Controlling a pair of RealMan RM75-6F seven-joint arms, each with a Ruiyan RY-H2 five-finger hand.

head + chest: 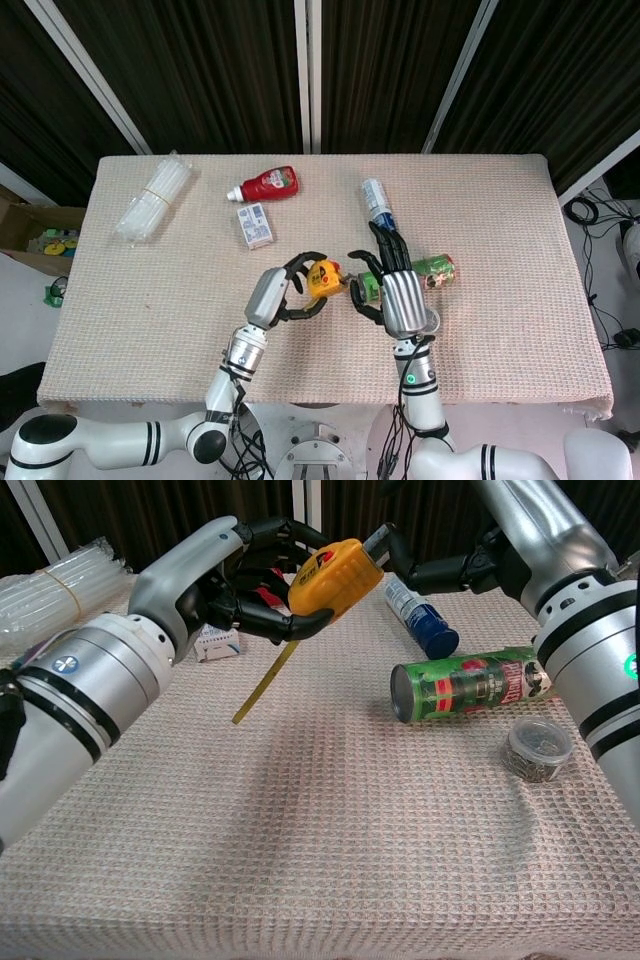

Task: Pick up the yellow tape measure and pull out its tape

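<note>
My left hand (225, 580) grips the yellow tape measure (335, 575) and holds it above the table, just left of centre. A short length of yellow tape (262, 685) hangs from the case, slanting down to the left. My right hand (455, 570) reaches in from the right with fingers spread, and one fingertip (382, 540) is at the end of a silver strip sticking out of the case's upper right end. From above, the tape measure (322, 278) sits between the left hand (283, 293) and the right hand (393, 283). I cannot see the right hand pinching the tape.
A green can (465, 685) lies on its side under the right arm, with a small round jar (540, 748) in front of it. A blue-capped bottle (420, 615) lies behind. A ketchup bottle (268, 185), a white box (256, 224) and a bundle of clear tubes (155, 195) lie at the back left.
</note>
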